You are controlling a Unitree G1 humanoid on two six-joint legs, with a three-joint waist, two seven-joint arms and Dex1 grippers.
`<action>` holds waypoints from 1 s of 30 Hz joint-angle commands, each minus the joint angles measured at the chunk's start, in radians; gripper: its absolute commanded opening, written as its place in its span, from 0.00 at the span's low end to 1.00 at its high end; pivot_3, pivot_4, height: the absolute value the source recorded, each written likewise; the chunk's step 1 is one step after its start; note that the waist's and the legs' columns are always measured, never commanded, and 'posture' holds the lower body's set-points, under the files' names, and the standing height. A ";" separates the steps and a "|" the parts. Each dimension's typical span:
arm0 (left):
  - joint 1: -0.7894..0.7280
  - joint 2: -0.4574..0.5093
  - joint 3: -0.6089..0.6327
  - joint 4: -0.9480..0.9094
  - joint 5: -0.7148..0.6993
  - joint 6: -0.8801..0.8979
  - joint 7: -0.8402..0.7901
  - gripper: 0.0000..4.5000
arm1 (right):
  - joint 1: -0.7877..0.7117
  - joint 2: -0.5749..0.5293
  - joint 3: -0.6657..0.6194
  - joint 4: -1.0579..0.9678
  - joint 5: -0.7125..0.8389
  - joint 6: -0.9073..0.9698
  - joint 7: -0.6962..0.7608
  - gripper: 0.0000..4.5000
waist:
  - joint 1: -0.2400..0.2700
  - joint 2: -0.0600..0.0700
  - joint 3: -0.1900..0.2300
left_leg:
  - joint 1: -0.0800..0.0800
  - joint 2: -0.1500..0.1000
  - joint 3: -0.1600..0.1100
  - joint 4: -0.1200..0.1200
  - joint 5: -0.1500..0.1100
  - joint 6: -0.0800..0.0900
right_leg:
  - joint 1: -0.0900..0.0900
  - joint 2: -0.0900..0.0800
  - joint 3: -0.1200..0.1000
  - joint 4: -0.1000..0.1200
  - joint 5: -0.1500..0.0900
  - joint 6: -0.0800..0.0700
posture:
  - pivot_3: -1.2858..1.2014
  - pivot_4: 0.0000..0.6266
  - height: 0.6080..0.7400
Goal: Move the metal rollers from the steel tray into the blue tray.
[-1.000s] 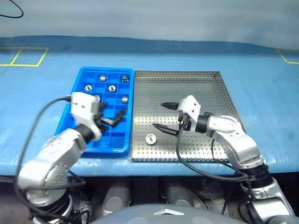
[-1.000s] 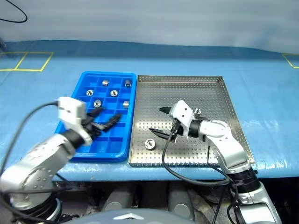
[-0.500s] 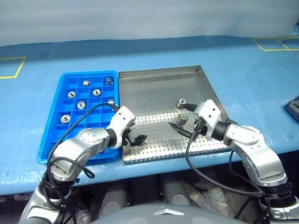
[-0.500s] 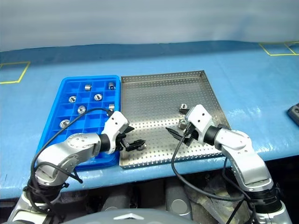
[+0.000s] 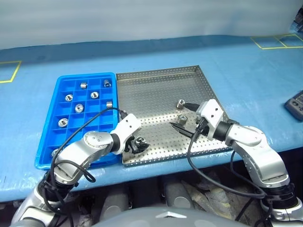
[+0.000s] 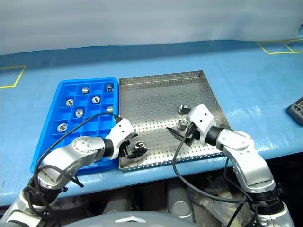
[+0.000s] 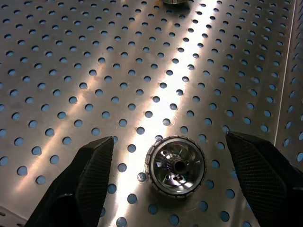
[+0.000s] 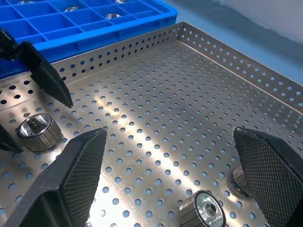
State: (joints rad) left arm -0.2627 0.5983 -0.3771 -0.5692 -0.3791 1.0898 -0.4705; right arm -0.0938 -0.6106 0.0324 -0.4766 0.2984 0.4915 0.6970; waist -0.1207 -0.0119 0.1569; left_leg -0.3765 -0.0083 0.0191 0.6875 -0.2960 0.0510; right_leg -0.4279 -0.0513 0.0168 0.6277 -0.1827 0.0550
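The steel tray [image 5: 156,92] lies beside the blue tray [image 5: 96,126], which holds several metal rollers [image 5: 79,108]. My left gripper [image 7: 169,139] is open and low over the steel tray's front corner nearest the blue tray. One roller [image 7: 176,165] stands on end between its fingers [image 7: 80,184], untouched. My right gripper [image 5: 179,116] is open over the tray's right side. A roller [image 8: 202,212] stands between its fingers, and another [image 5: 181,103] sits just beyond, partly hidden by one finger [image 8: 270,175].
The table wears a blue cover, and its front edge runs just below both trays. A dark device [image 5: 294,105] lies at the far right. Yellow tape squares [image 5: 272,41] mark the far corners.
The camera has swung, shifting the whole picture. My left gripper has gone from over the blue tray down to the roller at the steel tray's front corner. The right gripper has moved sideways at the same height.
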 commanded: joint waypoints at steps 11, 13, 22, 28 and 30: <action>-0.030 0.037 -0.038 0.058 0.065 -0.013 -0.024 0.64 | -0.012 0.015 -0.007 -0.020 0.002 -0.023 -0.004 1.00 | -0.006 0.000 0.000 | 0.000 0.001 0.001 0.000 0.000 0.000 | 0.000 0.001 0.001 0.000 0.000 0.000 | 0.42 0.24 1.00; -0.032 0.030 -0.031 0.060 0.066 -0.013 -0.025 0.52 | -0.011 0.016 -0.007 -0.020 0.001 -0.026 -0.005 1.00 | -0.008 0.000 0.000 | 0.000 0.001 0.001 0.000 0.000 0.000 | 0.000 0.002 0.002 0.000 0.000 0.001 | 0.42 0.24 1.00; -0.031 0.013 0.008 0.061 0.059 -0.017 -0.025 0.37 | -0.015 0.022 -0.005 -0.010 -0.003 -0.038 -0.003 1.00 | -0.011 0.000 0.000 | 0.000 0.001 0.001 0.000 0.000 0.000 | -0.001 0.002 0.003 0.000 0.001 0.001 | 0.42 0.24 1.00; -0.023 -0.017 0.061 0.051 0.034 -0.030 -0.031 0.37 | -0.018 0.027 0.000 -0.003 -0.007 -0.046 0.000 1.00 | -0.010 0.000 0.000 | 0.000 0.001 0.001 0.000 0.000 0.000 | -0.001 0.002 0.003 0.000 0.001 0.001 | 0.43 0.24 1.00; -0.019 -0.042 0.106 0.039 0.003 -0.032 -0.040 0.37 | -0.019 0.027 0.001 0.000 -0.008 -0.048 0.002 1.00 | -0.008 0.000 0.000 | 0.000 0.001 0.001 0.000 0.000 0.000 | -0.001 0.002 0.003 0.000 0.001 0.001 | 0.43 0.24 1.00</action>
State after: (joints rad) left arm -0.2808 0.5680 -0.3179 -0.5150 -0.3545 1.0636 -0.5035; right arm -0.0964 -0.5857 0.0346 -0.4691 0.2850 0.4643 0.6967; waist -0.1285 -0.0118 0.1569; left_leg -0.3770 -0.0076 0.0200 0.6876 -0.2960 0.0509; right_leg -0.4288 -0.0496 0.0202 0.6280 -0.1809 0.0554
